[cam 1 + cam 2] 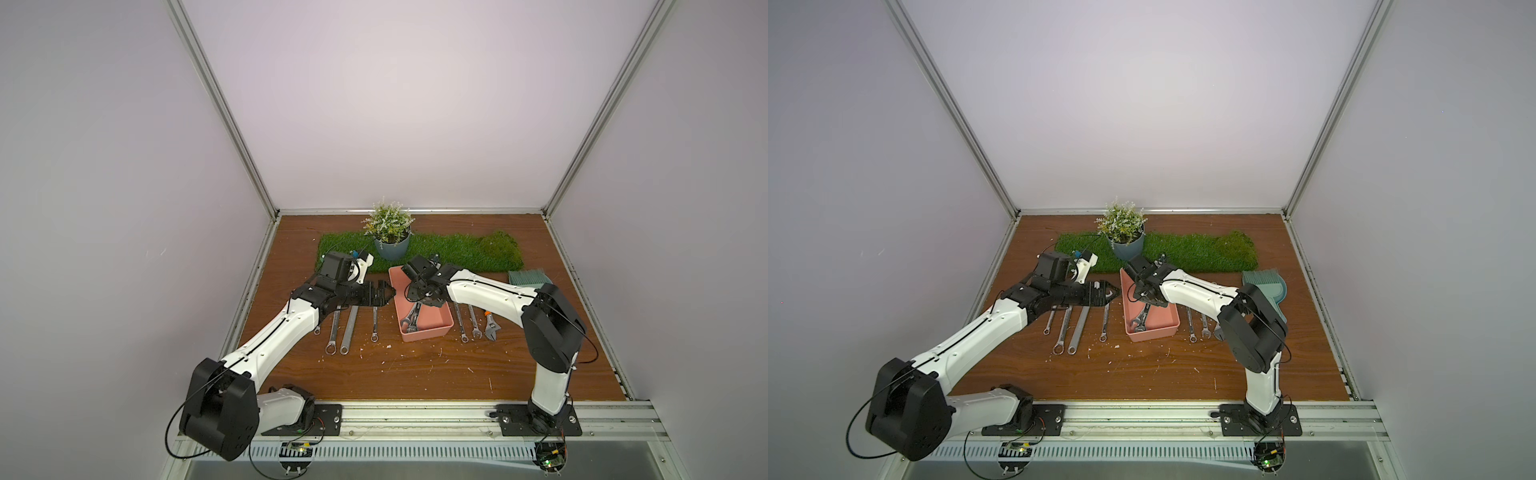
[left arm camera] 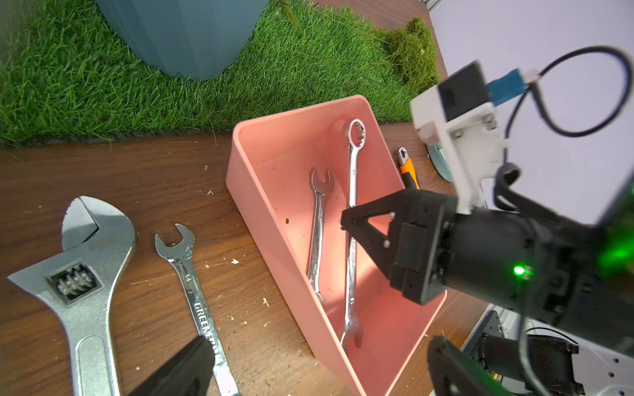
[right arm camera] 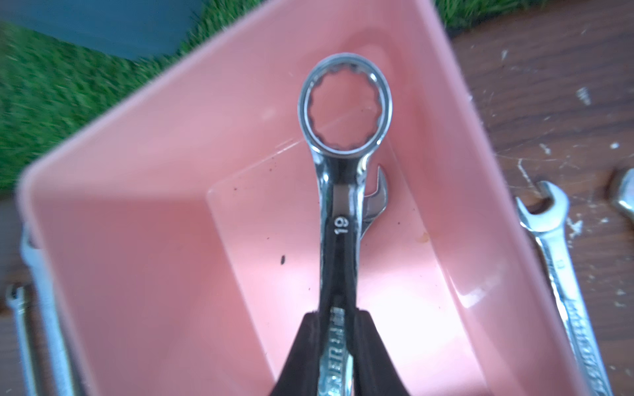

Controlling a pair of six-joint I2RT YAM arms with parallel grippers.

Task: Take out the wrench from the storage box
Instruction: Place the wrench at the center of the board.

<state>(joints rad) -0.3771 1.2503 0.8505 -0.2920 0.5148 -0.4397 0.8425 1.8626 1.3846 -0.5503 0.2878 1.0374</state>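
R hand (image 3: 338, 319) clamped on the shaft of a chrome combo wrench (image 3: 339, 212) stamped "19", just below mid-frame in both top views. The wrench is inside the salmon-pink storage box (image 1: 428, 333), ring end toward the wall nearest the grass mat (image 1: 457, 249), open end toward the opposite wall. A second wrench (image 2: 317, 236), shorter, lies alongside it in the box. L hand (image 1: 386, 293), fingers wide apart & holding nothing, points at the box's left wall from frame left; whether it touches can't be told. Box sits on the wooden worktop (image 1: 415, 374) w/ loose wrenches (image 1: 349, 328) in a row to its left, more to its right next to an adjustable wrench (image 1: 491, 328). Grey-blue plant pot (image 1: 392, 247) stands on the mat, above the box in frame.
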